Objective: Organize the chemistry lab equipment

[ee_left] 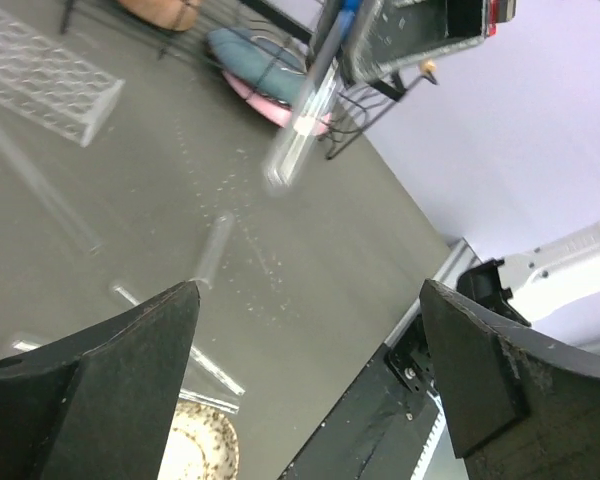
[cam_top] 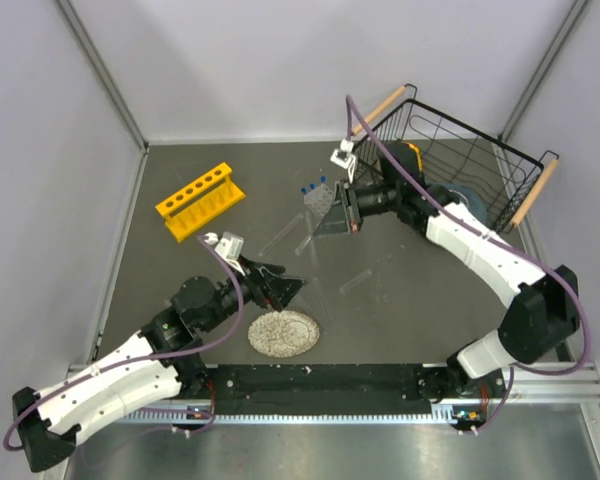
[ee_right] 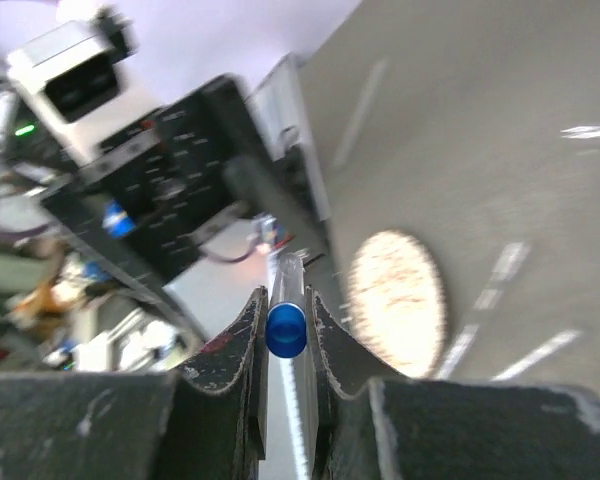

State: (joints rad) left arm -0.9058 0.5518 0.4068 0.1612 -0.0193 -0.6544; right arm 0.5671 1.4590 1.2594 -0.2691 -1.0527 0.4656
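- Right gripper [ee_right: 286,298]: jaws pinched in tight on a short clear vial with a blue cap [ee_right: 287,331]. The cap sits between the fingers and the glass body points out past the tips. This view is blurred.
- From the left wrist, the held vial [ee_left: 302,130] hangs tilted, lifted off the dark grey table [cam_top: 420,300].
- The right gripper is at mid-table towards the far side, just beside the small clear plastic rack [cam_top: 323,200]. Other blue-capped vials [cam_top: 312,186] stand at that rack's far end.
- Left gripper [cam_top: 283,290]: jaws spread wide with nothing between them. It hangs near and left of centre, just on the far side of the round speckled flat disc [cam_top: 283,333].
- Long thin clear test tubes lie loose on the table. One [cam_top: 280,238] is between the two grippers, another [cam_top: 355,281] is to the right of the left gripper.
- Yellow six-hole tube rack [cam_top: 200,201]: far left, set at a slant, well apart from both grippers.
- Black wire basket [cam_top: 460,150]: far right corner, with dishes inside.
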